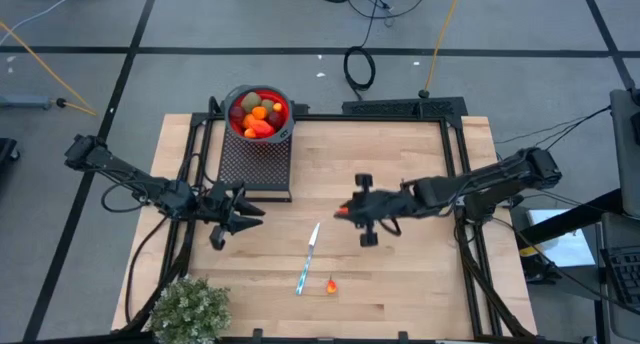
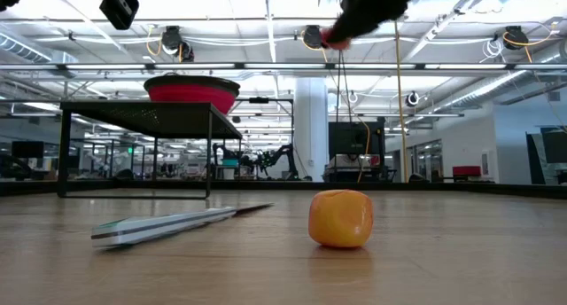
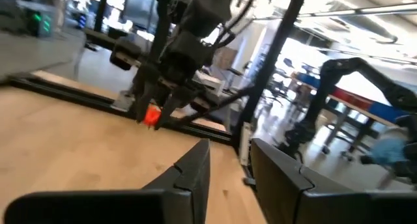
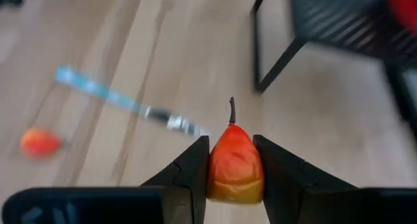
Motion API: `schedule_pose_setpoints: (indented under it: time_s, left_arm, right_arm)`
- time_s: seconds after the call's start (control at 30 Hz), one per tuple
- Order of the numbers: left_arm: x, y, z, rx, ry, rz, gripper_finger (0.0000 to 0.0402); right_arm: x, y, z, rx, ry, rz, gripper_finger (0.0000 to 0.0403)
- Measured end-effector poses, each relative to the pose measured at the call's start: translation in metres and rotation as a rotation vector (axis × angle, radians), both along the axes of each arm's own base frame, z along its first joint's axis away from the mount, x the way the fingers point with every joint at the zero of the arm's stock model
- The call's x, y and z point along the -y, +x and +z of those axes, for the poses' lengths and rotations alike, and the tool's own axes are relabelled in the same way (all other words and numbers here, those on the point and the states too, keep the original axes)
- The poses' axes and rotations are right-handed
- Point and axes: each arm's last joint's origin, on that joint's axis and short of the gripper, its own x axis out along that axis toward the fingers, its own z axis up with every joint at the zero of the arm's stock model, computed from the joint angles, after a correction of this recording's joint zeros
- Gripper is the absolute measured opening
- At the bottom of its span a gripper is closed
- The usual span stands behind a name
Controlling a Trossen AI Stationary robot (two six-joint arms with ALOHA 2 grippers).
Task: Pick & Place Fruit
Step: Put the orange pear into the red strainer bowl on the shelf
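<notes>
While hanging above the middle of the counter (image 1: 420, 274), grips a small orange-red fruit (image 4: 234, 165) with a dark stem, clamped tight between both fingers of the right gripper (image 4: 231, 152). Well clear of the wood there, as seen from table height, up near the top of that view.

Off to the left, at the left gripper (image 1: 252, 218): fingers (image 3: 195, 165) parted by a narrow gap, nothing between them, held high over the counter just in front of the black mesh stand (image 1: 255, 164) and pointed toward the other arm.

On top of that stand at the far edge: a red bowl (image 1: 284, 104), loaded with a heap of fruits (image 1: 258, 119), orange, dark red and olive.

Nearer the front edge, flat on the wood: a knife (image 1: 308, 259) with a pale blue handle, blade toward the far side. Just beside the handle end, apart from it: one more little orange fruit (image 1: 331, 284), sitting alone.

At the front left corner: a bushy grey-green plant (image 1: 190, 309).
</notes>
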Motion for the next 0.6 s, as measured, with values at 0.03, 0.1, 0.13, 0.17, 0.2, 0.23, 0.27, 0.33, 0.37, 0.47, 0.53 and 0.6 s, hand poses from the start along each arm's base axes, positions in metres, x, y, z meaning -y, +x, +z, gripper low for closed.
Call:
schedule_pose_setpoints:
  time_s: [0.03, 0.1, 0.13, 0.17, 0.2, 0.23, 0.27, 0.33, 0.37, 0.47, 0.53, 0.6]
  left_arm:
    - [0.000, 0.000, 0.000, 0.007, 0.012, 0.016, 0.0114]
    - [0.000, 0.002, 0.003, 0.043, 0.041, 0.045, 0.0121]
    - [0.000, 0.003, 0.004, 0.070, 0.062, 0.056, 0.0125]
    - [0.001, 0.004, 0.006, 0.101, 0.082, 0.061, 0.0130]
    - [0.001, 0.006, 0.008, 0.131, 0.100, 0.067, 0.0136]
    - [0.002, 0.008, 0.010, 0.154, 0.120, 0.073, 0.0142]
    - [0.003, 0.010, 0.012, 0.168, 0.144, 0.078, 0.0148]
    - [0.007, 0.017, 0.016, 0.176, 0.201, 0.087, 0.0161]
    - [0.008, 0.021, 0.020, 0.178, 0.233, 0.096, 0.0167]
    - [0.014, 0.036, 0.033, 0.187, 0.343, 0.117, 0.0185]
    - [0.018, 0.049, 0.041, 0.172, 0.421, 0.128, 0.0193]
    - [0.020, 0.062, 0.049, 0.130, 0.494, 0.137, 0.0199]
  right_arm:
    - [0.004, 0.000, 0.005, 0.033, 0.002, -0.008, 0.0100]
    - [0.012, 0.001, 0.016, 0.116, 0.007, -0.022, 0.0101]
    - [0.016, 0.002, 0.021, 0.156, 0.009, -0.030, 0.0101]
    - [0.019, 0.002, 0.026, 0.188, 0.009, -0.036, 0.0101]
    - [0.022, 0.002, 0.030, 0.218, 0.013, -0.045, 0.0101]
    - [0.025, 0.002, 0.034, 0.252, 0.018, -0.054, 0.0101]
    - [0.027, 0.004, 0.037, 0.288, 0.023, -0.062, 0.0101]
    - [0.032, 0.006, 0.042, 0.342, 0.032, -0.077, 0.0102]
    - [0.033, 0.007, 0.044, 0.364, 0.039, -0.074, 0.0102]
    - [0.036, 0.010, 0.050, 0.424, 0.086, -0.026, 0.0102]
    - [0.038, 0.011, 0.052, 0.447, 0.128, -0.007, 0.0102]
    - [0.041, 0.012, 0.052, 0.443, 0.170, -0.001, 0.0102]
